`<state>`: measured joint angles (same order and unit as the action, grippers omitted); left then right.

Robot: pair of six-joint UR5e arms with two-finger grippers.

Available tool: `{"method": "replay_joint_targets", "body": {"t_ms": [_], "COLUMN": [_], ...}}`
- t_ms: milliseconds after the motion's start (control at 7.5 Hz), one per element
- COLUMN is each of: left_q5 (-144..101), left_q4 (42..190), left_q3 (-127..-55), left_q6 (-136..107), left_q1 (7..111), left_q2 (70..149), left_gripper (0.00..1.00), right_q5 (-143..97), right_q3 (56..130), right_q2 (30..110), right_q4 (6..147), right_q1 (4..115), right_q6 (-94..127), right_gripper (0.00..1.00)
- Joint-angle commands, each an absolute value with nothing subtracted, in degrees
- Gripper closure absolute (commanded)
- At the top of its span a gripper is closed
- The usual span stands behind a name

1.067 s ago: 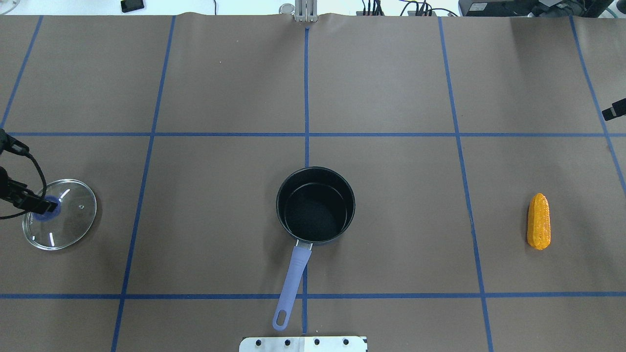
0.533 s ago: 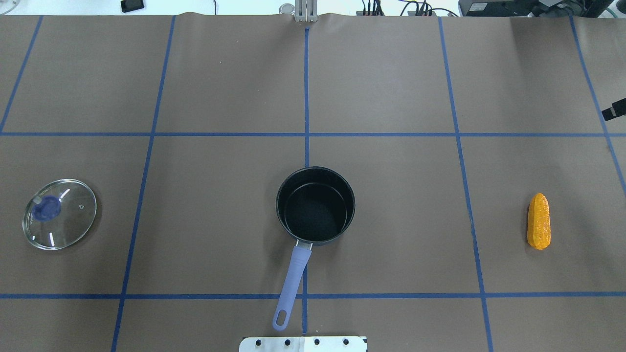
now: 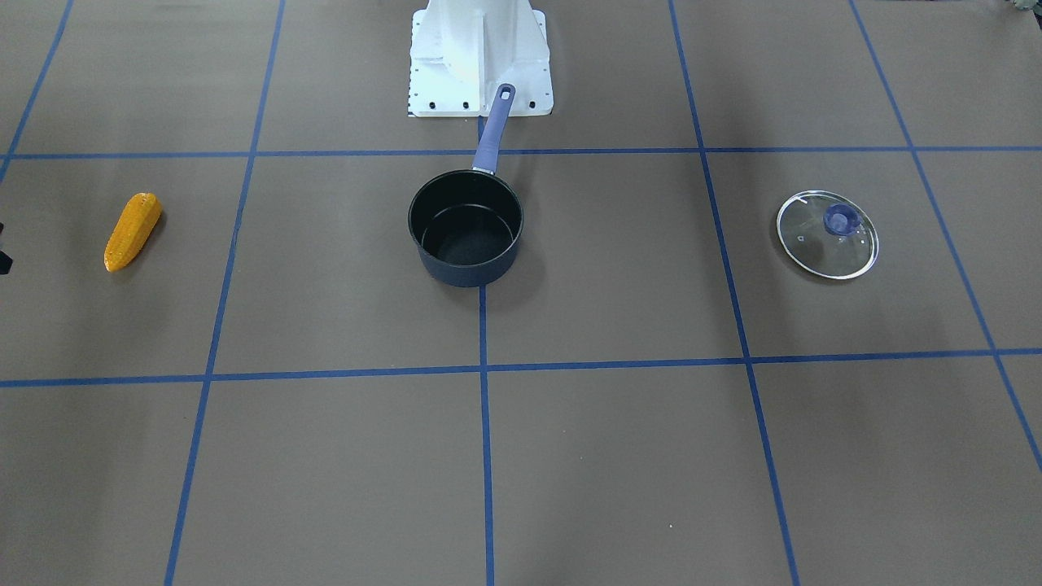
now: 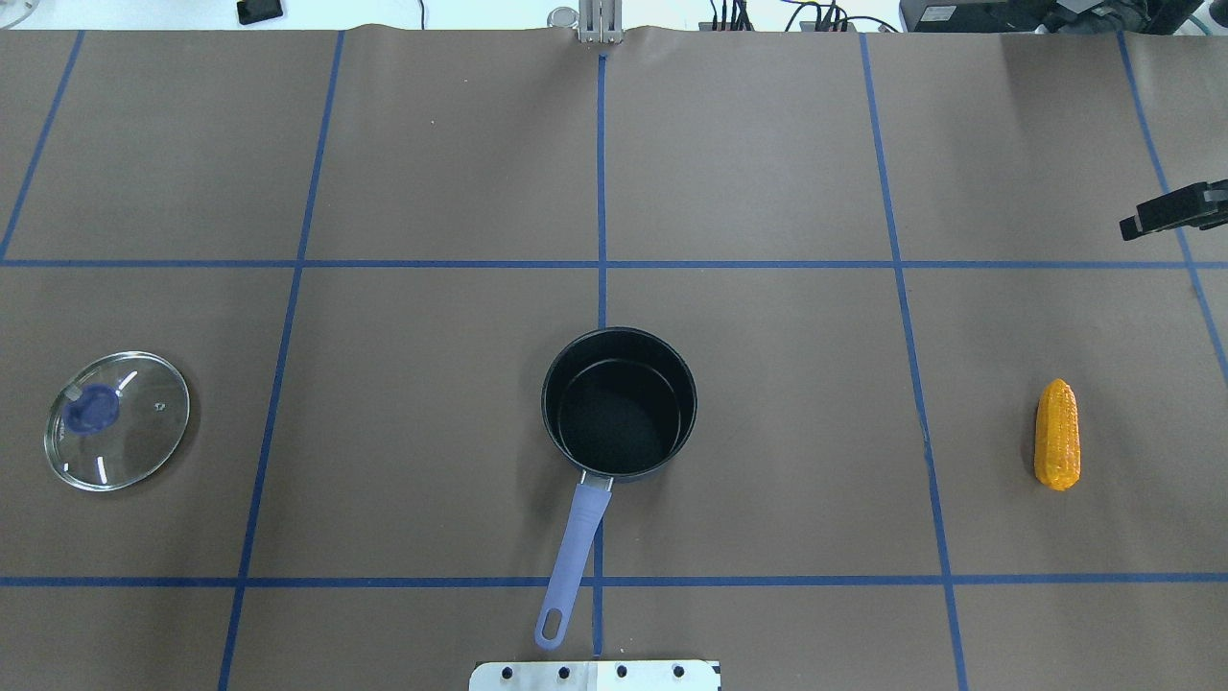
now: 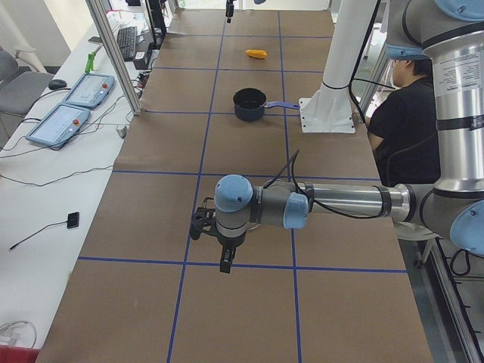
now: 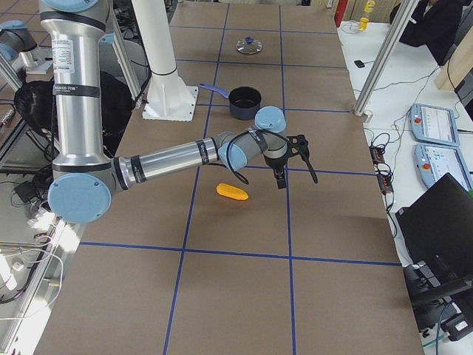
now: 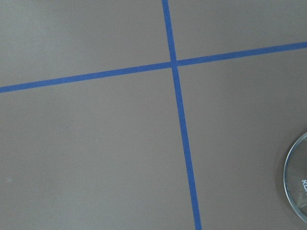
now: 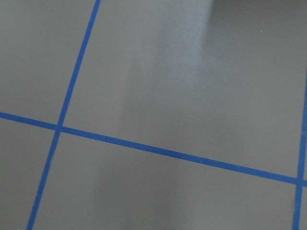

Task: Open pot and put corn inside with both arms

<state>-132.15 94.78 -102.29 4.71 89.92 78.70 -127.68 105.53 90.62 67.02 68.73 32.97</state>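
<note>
The dark navy pot [image 4: 619,403] stands open and empty at the table's middle, its lavender handle [image 4: 573,557] pointing at the robot base. Its glass lid [image 4: 116,420] lies flat at the far left, and its rim shows in the left wrist view [image 7: 297,179]. The orange corn [image 4: 1056,434] lies at the far right. Only a black part of my right gripper [image 4: 1172,213] shows at the right edge, beyond the corn and apart from it; the gripper is open. My left gripper [image 5: 219,246] shows only in the exterior left view, and it is open.
The white base mount [image 4: 595,675] sits at the near edge behind the pot handle. Blue tape lines grid the brown table cover. A seated person [image 5: 401,113] and control pendants [image 5: 60,121] are beside the table.
My left gripper came off the lid's knob and left the overhead view to the left; the lid stays flat. My right gripper has come further in from the right edge.
</note>
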Motion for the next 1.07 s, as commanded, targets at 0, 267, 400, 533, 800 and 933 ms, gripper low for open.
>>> {"method": "replay_joint_targets", "body": {"t_ms": [0, 267, 400, 533, 800, 933], "left_q5": [-132.27, -132.36, -132.36, -132.45, -132.36, -132.36], "left_q4": [94.66, 94.83, 95.01, 95.10, 95.18, 95.19], "left_q3": [-102.48, -102.31, -102.39, -102.48, -102.48, -102.48], "left_q6": [5.27, 5.27, 5.27, 5.27, 5.27, 5.36], "left_q1": [90.09, 90.00, 90.00, 90.00, 90.00, 90.00], "left_q2": [78.84, 78.84, 78.84, 78.84, 78.92, 78.93], "left_gripper": [0.02, 0.02, 0.02, 0.02, 0.02, 0.02], "right_q5": [-118.52, -109.64, -103.25, -98.22, -93.97, -92.74], "right_q3": [109.57, 116.25, 116.28, 115.93, 109.73, 104.12], "right_q2": [96.46, 104.74, 105.29, 106.95, 109.25, 109.16], "right_q4": [58.56, 58.10, 58.01, 54.79, 45.67, 38.05], "right_q1": [58.14, 49.00, 42.78, 37.58, 34.11, 33.93], "right_q6": [48.81, 55.59, 59.64, 63.85, 64.78, 64.78], "right_gripper": [0.00, 0.00, 0.00, 0.00, 0.01, 0.06]}}
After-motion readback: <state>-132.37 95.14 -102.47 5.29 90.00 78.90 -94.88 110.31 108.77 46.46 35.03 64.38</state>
